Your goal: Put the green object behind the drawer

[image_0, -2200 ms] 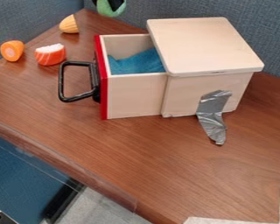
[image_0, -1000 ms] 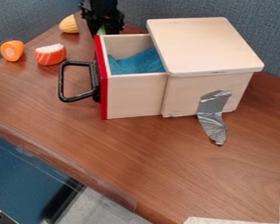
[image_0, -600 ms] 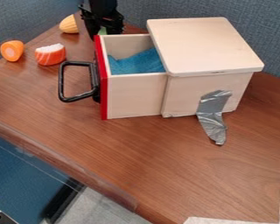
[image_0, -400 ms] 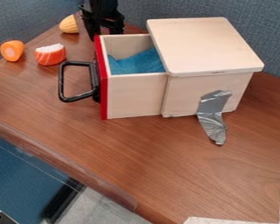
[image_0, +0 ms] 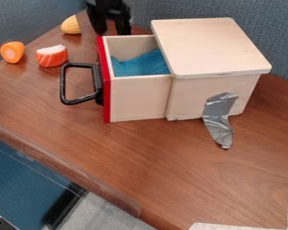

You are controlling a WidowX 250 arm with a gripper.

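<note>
- The black claw (image_0: pixel 113 31) hangs at the top of the frame, left of centre, just beyond the far side of the open drawer (image_0: pixel 138 99); its two fingers stand apart, with brown tabletop (image_0: pixel 140 157) between them.
- I cannot tell where the green object is, nor how it lies relative to the claw.
- The drawer's red front (image_0: pixel 107 101) and black handle (image_0: pixel 63 83) face left; blue cloth (image_0: pixel 140 64) lies inside.
- In the upper left are a yellow piece (image_0: pixel 70 25), an orange piece (image_0: pixel 12 52) and an orange-and-white piece (image_0: pixel 52 57).
</note>
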